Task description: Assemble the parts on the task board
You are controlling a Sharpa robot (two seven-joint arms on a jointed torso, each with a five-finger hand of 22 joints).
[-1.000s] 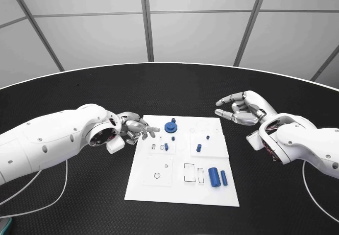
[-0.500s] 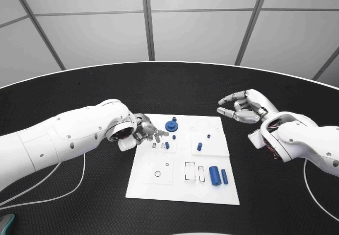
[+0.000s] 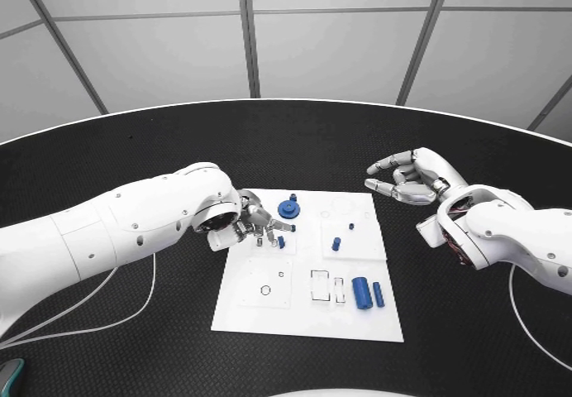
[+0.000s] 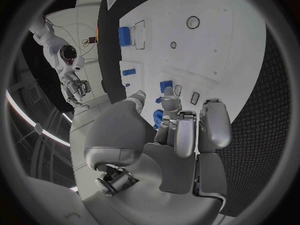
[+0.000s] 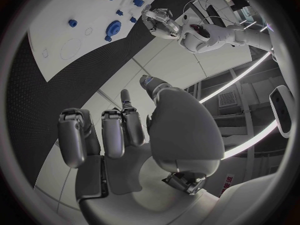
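The white task board [image 3: 304, 318] lies in the middle of the black table. On it are a blue round gear-like part [image 3: 288, 210], a small blue peg [image 3: 281, 241] beside two little slots, further small blue pieces [image 3: 336, 244] and two blue cylinders [image 3: 361, 294] near its right edge. My left hand [image 3: 256, 223] hovers over the board's upper left area, fingers spread and empty, fingertips [image 4: 170, 105] close to the peg [image 4: 165, 85] and the gear. My right hand [image 3: 405, 178] hangs off the board's far right corner over the table, loosely curved, holding nothing.
The board [image 4: 231, 45] has empty rectangular slots [image 3: 318, 286] and ring marks [image 3: 264, 290] in its lower half. White cables [image 3: 119, 318] trail on the table at the left. Black table surface surrounds the board on all sides.
My left arm has swung right and slightly down, bringing the hand from the board's left edge in over it, toward the peg and gear. The right hand has barely moved.
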